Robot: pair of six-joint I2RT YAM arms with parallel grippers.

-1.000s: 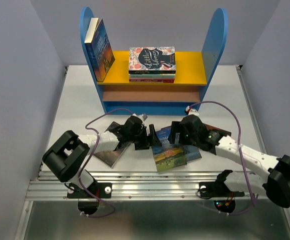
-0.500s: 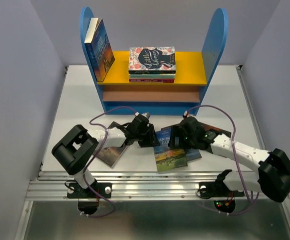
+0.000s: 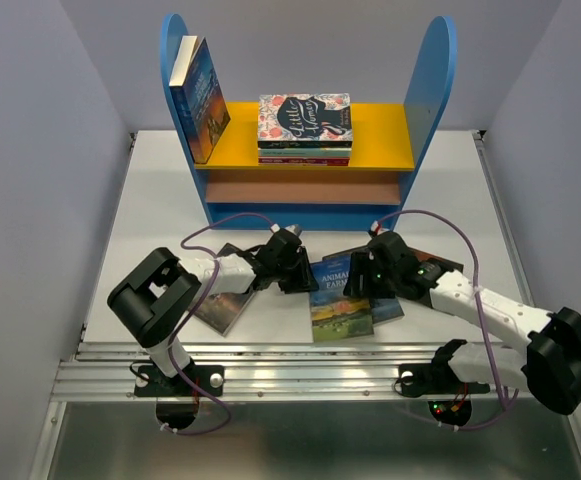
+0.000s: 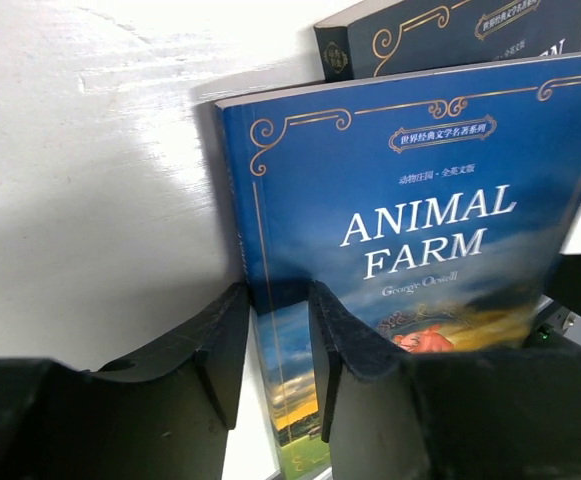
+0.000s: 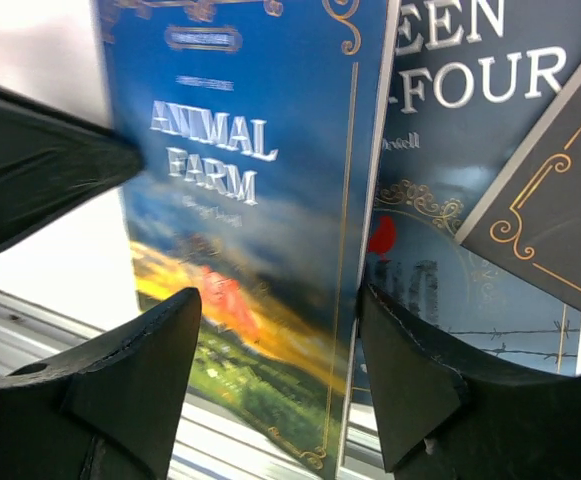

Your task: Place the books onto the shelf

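The table [image 3: 150, 200] carries the shelf [image 3: 430, 80] at the middle of its far edge. The shelf's yellow upper board holds a flat stack topped by the floral Little Women cover [image 3: 305, 118]. One blue paperback [image 3: 202, 95] stands there too, leaning against the left side panel. The brownish middle board looks bare, though it is partly shadowed.

The remaining books lie loose near the middle of the table's near edge. Animal Farm [image 3: 342, 300] is on top, overlapping Nineteen Eighty-Four [image 5: 450, 200] on its right. A dark gold-bordered book [image 5: 550, 200] lies across that one, and another dark book [image 3: 220, 310] lies apart towards the near left corner.

The left jaws stand narrow around Animal Farm's spine edge, one finger [image 4: 220, 345] outside it and the other on the cover. Whether they actually pinch it I cannot tell. The right jaws are wide, straddling the opposite long edge without gripping.

These look like light, thin paperbacks with glossy covers, so they are likely to slip and to sag when held by one corner. The spine is the stiffest part, and gripping mid-spine should stop the pages fanning open. Lying flat, a book offers little to catch, so one edge probably has to be tipped up first.
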